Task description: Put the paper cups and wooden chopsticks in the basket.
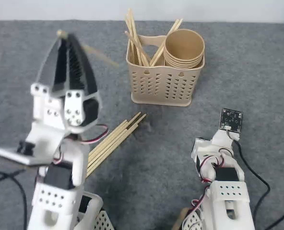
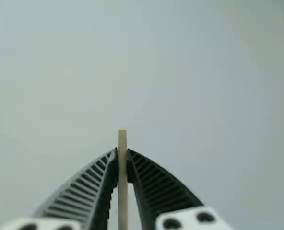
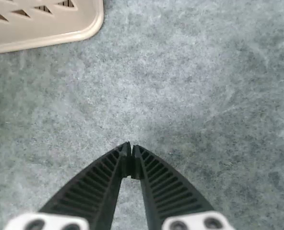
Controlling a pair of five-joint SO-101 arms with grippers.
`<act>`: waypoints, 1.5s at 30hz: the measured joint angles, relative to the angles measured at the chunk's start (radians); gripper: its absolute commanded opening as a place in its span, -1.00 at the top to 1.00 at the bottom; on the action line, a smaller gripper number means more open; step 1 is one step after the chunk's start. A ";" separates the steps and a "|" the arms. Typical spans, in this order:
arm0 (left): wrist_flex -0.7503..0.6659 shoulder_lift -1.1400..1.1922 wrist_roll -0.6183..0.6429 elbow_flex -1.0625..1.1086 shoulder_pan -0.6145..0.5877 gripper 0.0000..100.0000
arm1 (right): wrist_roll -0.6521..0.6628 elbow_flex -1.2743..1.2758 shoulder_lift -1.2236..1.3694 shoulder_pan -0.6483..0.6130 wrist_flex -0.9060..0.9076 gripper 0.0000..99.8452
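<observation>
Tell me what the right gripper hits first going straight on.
Probably the grey felt table cover: the shut right gripper aims at a bare patch, and the beige perforated plastic basket sits off that line.

The high camera looks down, with the basket [image 1: 161, 88] at 12 o'clock. The right wrist camera, low and close, shares its edge.
</observation>
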 measured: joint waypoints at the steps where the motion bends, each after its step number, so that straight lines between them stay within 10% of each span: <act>1: 0.000 0.041 0.002 -0.044 0.021 0.98 | 0.000 0.000 0.000 0.000 0.000 0.98; 21: -0.161 0.842 0.008 -0.350 0.104 0.98 | 0.000 0.000 0.000 0.000 0.000 0.98; 45: -0.124 0.793 0.008 -0.132 -0.014 0.61 | 0.000 0.000 0.000 0.000 0.000 0.98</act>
